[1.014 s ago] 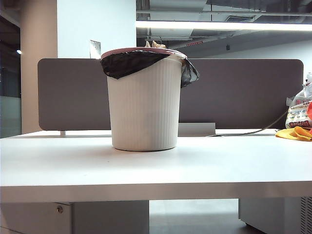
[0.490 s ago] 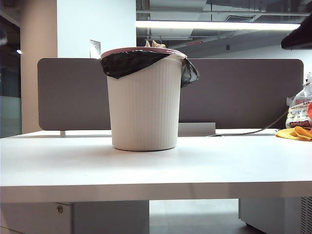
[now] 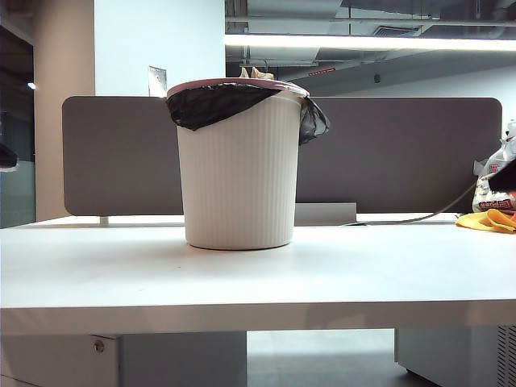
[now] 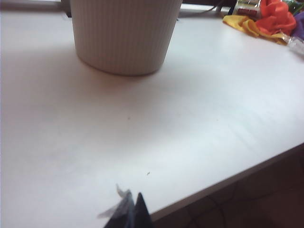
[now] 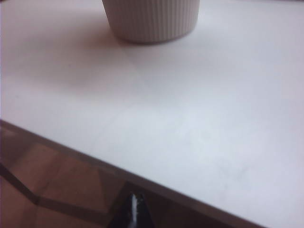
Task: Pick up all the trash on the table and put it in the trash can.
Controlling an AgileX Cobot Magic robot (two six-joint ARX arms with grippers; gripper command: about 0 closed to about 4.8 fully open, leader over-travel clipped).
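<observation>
The trash can [image 3: 239, 165], white and ribbed with a black liner over its pinkish rim, stands on the table [image 3: 258, 282]. Tips of tan crumpled trash [image 3: 256, 73] poke above its rim. My left gripper [image 4: 133, 193] is shut with nothing in it, hovering over the table's [image 4: 190, 118] near edge, well short of the trash can [image 4: 126, 38]. My right gripper [image 5: 134, 194] is also shut and empty, off the table's [image 5: 213, 118] front edge, with the trash can [image 5: 151, 21] far ahead. Dark bits of the arms show at the exterior view's left [image 3: 5, 156] and right [image 3: 506, 174] edges.
A yellow-orange item [image 3: 486, 220] and a printed plastic bag [image 3: 492, 187] lie at the table's far right; the left wrist view also shows the yellow-orange item [image 4: 244, 24] and a red one [image 4: 278, 16]. A grey divider panel [image 3: 403, 153] backs the table.
Neither arm showed a second ago. Dark arm parts appeared at the top corners half a second ago and have sunk to mid-height at both edges. The can has not moved.
</observation>
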